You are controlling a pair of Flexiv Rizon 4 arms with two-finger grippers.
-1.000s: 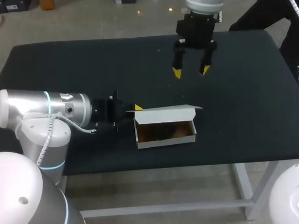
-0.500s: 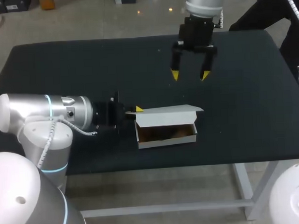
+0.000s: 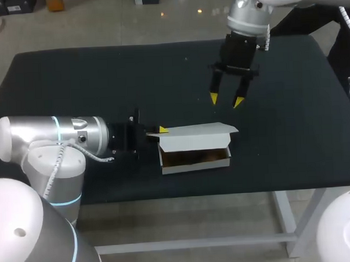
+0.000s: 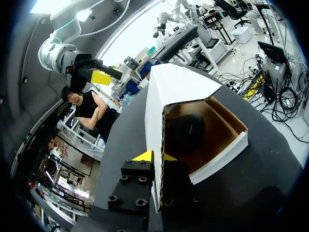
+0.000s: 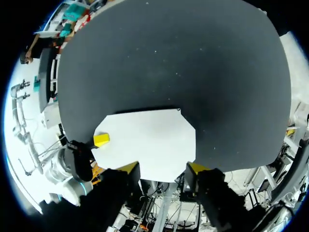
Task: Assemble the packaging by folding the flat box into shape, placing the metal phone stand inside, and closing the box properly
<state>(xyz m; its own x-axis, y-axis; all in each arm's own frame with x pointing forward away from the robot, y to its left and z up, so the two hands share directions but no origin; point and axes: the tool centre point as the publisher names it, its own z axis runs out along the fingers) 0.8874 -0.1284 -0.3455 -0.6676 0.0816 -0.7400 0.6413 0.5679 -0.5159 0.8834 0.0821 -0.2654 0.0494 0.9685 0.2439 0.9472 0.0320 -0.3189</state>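
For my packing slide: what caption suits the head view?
Left arm holds the white box by the end of its half-raised lid; right arm hangs above the table, jaws open.

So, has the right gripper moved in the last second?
Yes. In the head view the right gripper has come away from the far edge of the table and nearer the box.

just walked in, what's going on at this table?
Box packing, partway through. The box is folded into shape near the front of the table, with its lid half raised. A dark thing inside looks like the stand. The left gripper is clamped on the left end of the box's lid. The right gripper hangs open and empty above the table beyond the box. The lid is not yet closed.
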